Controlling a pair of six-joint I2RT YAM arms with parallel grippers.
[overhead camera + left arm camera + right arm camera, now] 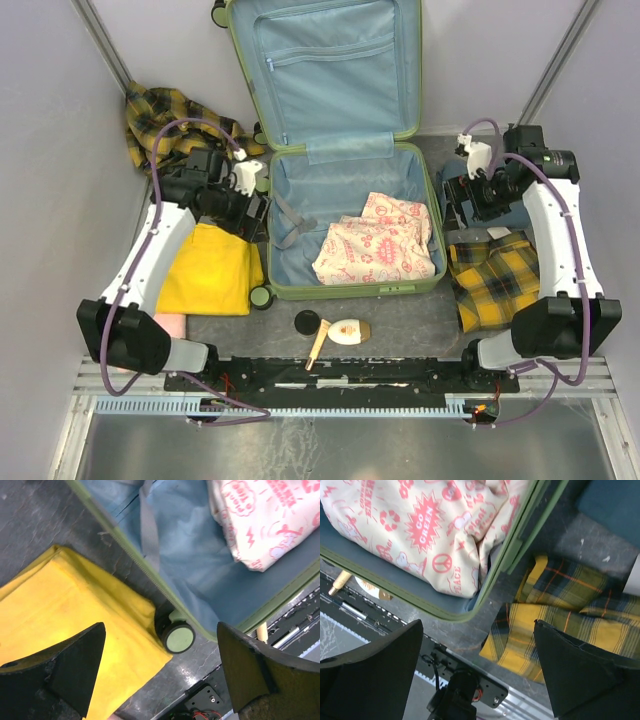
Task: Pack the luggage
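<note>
The lime-green luggage (352,291) lies open in the middle of the table, lid up at the back, blue lining showing. A cream cloth with red print (380,240) lies folded in its right half. My left gripper (252,212) hangs open over the luggage's left rim (150,577), above a folded yellow cloth (75,605) and a wheel (179,637). Over the right rim (512,550) hovers my right gripper (455,200), open, with a yellow plaid cloth (560,615) under it. Nothing sits between either pair of fingers.
Another plaid cloth (165,115) is bunched at the back left. A dark blue item (612,507) lies beyond the right plaid cloth. In front of the luggage lie a black round lid (307,322), a wooden-handled tool (318,345) and a small cream bottle (348,331). Pink cloth (168,326) peeks out near the left base.
</note>
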